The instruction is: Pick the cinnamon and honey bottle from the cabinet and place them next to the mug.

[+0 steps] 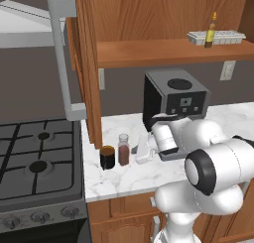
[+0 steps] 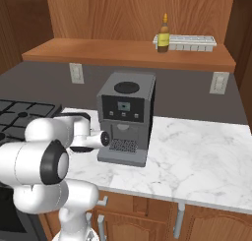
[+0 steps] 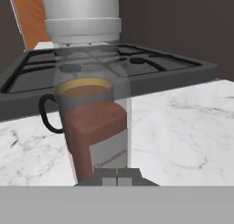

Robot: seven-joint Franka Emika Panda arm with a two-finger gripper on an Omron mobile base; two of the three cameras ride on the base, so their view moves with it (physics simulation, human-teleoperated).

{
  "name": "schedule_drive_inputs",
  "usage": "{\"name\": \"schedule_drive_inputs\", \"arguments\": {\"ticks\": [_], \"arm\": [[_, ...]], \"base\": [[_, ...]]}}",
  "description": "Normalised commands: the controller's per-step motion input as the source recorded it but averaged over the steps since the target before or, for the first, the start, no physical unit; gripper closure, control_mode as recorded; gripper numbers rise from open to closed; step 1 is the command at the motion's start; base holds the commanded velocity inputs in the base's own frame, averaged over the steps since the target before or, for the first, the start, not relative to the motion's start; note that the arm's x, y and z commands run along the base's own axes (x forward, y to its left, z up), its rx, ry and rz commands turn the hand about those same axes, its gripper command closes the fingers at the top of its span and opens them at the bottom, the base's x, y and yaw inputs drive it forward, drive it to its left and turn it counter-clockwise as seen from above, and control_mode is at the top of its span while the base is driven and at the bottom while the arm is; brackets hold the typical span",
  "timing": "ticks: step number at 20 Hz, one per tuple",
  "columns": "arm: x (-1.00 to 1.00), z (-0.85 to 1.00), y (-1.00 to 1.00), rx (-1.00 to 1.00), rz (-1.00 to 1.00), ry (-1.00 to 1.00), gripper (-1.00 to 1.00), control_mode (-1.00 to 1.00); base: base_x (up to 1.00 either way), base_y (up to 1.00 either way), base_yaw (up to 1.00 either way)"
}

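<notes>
Presently we find the cinnamon [image 1: 123, 149] standing upright on the marble counter [image 1: 198, 138], just beside the mug [image 1: 107, 157], which sits at its 9 o'clock in the left base view. We cannot tell whether the two touch. Both stand near the counter's stove-side edge, with the stove [image 1: 34, 157] farther toward 9 o'clock. In the hand view the jar [image 3: 89, 95] is directly ahead and very close, its white cap [image 3: 82, 18] at 12 o'clock and the mug [image 3: 68, 104] seen through the clear glass behind it.

We note the gripper [image 3: 117, 175] at 6 o'clock in that view with its two tips pressed together and nothing between them; the jar stands just beyond them. In the left base view the hand [image 1: 144, 150] lies low over the counter at the jar's 3 o'clock.

We record the honey bottle [image 1: 211, 32] upright on the cabinet [image 1: 149, 19] shelf, at 1 o'clock in the left base view, against a white tray [image 1: 223, 37]. A coffee machine [image 2: 126, 118] stands on the counter below the shelf.
</notes>
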Motion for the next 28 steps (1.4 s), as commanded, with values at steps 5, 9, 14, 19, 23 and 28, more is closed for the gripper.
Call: {"name": "schedule_drive_inputs", "arguments": {"ticks": [5, 9, 14, 19, 23, 28], "arm": [[-0.03, 0.14, -0.02, 0.0, 0.0, 0.0, 1.0, -1.0], [-0.13, 0.25, -0.03, 0.0, 0.0, 0.0, 1.0, -1.0], [-0.27, 0.62, -0.01, 0.0, -0.01, 0.0, 1.0, -1.0], [-0.4, 0.7, -0.03, 0.01, -0.03, 0.0, 1.0, -1.0], [-0.43, 0.76, -0.03, 0.01, -0.06, 0.04, 1.0, -1.0], [-0.45, 0.65, -0.1, 0.01, -0.13, 0.09, 1.0, -1.0]], "base": [[0.0, 0.0, 0.0], [0.0, 0.0, 0.0], [0.0, 0.0, 0.0], [0.0, 0.0, 0.0], [0.0, 0.0, 0.0], [0.0, 0.0, 0.0]]}}
